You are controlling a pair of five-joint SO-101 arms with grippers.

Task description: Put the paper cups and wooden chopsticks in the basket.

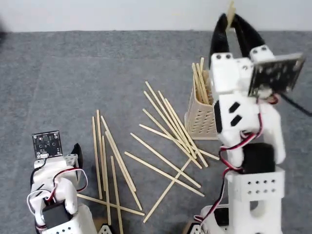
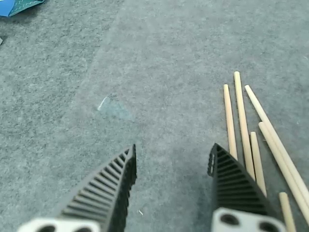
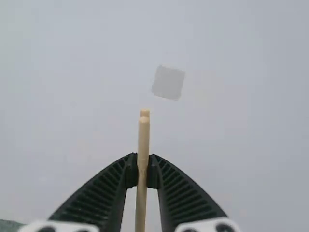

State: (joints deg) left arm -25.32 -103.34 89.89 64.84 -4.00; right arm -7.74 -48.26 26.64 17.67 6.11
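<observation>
At the upper right of the high view, the right gripper (image 1: 234, 22) is raised above and behind the basket (image 1: 200, 122), its jaws pinched on a wooden chopstick (image 3: 143, 140) that stands up between them; a second tip just behind the first suggests it may hold two sticks together, though I cannot be sure. The cream perforated basket stands upright in the right half of the frame and already holds a bundle of chopsticks (image 1: 201, 83) leaning inside it.

Most of the work looks undone. Well over a dozen loose chopsticks (image 1: 165, 141) lie scattered on the grey mat (image 1: 73, 73), some crossing each other, from the basket's foot down to the lower left of the frame.

At the lower left, the left gripper (image 2: 171, 154) sits low over the mat with its jaws spread and nothing between them; a few sticks (image 2: 241, 121) lie just beside one jaw.

By my judgement, the held stick goes into the basket next, and then the scattered ones follow.
</observation>
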